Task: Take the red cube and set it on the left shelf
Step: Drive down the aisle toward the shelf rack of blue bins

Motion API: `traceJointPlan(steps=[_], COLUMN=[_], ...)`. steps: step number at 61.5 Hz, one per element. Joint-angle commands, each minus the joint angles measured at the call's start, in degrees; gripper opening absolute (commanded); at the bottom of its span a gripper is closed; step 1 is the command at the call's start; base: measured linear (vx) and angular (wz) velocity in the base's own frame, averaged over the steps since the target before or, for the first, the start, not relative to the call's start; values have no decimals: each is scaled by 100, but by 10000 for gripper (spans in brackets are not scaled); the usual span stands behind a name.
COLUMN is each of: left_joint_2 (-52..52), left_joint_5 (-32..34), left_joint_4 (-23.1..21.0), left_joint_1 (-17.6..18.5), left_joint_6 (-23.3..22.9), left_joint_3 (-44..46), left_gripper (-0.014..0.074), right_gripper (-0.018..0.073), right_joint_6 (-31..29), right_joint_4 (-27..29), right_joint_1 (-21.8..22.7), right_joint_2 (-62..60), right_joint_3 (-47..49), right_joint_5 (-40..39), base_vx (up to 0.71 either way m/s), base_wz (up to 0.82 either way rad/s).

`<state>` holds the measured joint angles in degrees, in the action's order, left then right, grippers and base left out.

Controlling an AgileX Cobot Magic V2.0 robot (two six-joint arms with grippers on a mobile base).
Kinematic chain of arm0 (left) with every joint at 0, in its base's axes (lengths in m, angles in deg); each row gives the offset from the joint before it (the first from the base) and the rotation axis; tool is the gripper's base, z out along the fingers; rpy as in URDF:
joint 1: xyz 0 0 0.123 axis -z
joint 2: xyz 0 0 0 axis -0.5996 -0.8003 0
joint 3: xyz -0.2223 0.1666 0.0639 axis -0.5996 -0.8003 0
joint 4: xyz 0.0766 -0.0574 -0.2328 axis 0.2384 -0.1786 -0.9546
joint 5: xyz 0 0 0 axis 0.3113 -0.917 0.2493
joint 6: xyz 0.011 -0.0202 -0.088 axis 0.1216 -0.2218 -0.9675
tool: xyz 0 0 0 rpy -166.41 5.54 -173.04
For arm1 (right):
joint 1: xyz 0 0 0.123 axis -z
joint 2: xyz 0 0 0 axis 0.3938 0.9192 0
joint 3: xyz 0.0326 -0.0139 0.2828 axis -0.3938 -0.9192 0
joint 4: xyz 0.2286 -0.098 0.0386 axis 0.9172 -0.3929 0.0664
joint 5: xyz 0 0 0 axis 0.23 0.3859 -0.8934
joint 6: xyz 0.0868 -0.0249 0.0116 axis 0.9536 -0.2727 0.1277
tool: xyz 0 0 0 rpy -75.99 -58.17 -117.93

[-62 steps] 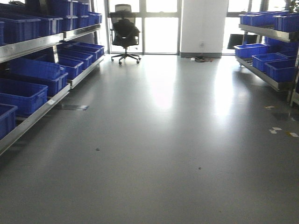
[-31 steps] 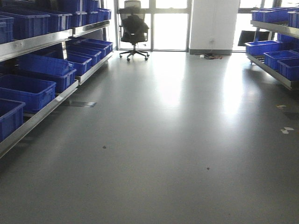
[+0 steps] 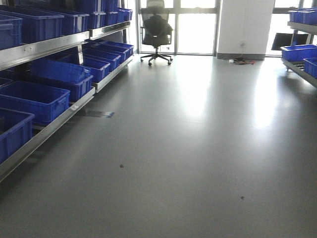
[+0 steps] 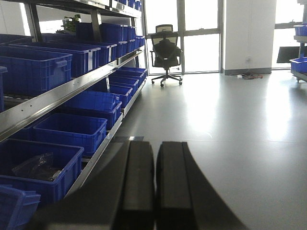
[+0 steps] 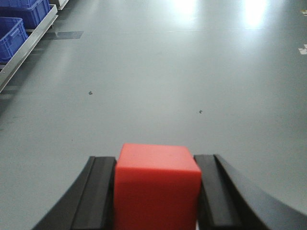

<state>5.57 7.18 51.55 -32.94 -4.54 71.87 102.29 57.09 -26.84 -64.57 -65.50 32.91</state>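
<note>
The red cube (image 5: 157,189) sits clamped between the two black fingers of my right gripper (image 5: 157,160), held above the grey floor. The left shelf (image 3: 47,47) runs along the left side, a steel rack with shiny rails and blue crates (image 3: 33,99); it also shows in the left wrist view (image 4: 62,88) and at the top left of the right wrist view (image 5: 26,45). My left gripper (image 4: 155,146) is shut and empty, its fingers pressed together, pointing down the aisle beside the shelf. Neither gripper shows in the front view.
A black office chair (image 3: 156,29) stands at the far end by the windows. A second rack with blue crates (image 3: 299,52) lines the right side. A white pillar (image 3: 242,27) stands at the back. A floor plate (image 3: 99,114) lies near the left shelf.
The front view has swung to the left: the left shelf now fills more of the frame and the right rack has slid toward the right edge.
</note>
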Motion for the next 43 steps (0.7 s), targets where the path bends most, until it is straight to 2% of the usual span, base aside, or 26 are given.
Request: traceJointPlan(steps=[1, 43], left_joint_2=[-47, -47], left_joint_5=[476, 476], left_joint_4=[-32, -32], left_joint_1=[25, 25], left_joint_6=[8, 8], left_joint_3=[-126, -126], left_gripper=[106, 106], right_gripper=[58, 58], right_joint_6=[-10, -10], right_joint_4=[-48, -48], right_joint_1=[34, 34], right_joint_2=[63, 63], right_joint_3=[181, 181], right_joint_5=[-486, -491], base_vx=[39, 52], base_wz=[15, -3])
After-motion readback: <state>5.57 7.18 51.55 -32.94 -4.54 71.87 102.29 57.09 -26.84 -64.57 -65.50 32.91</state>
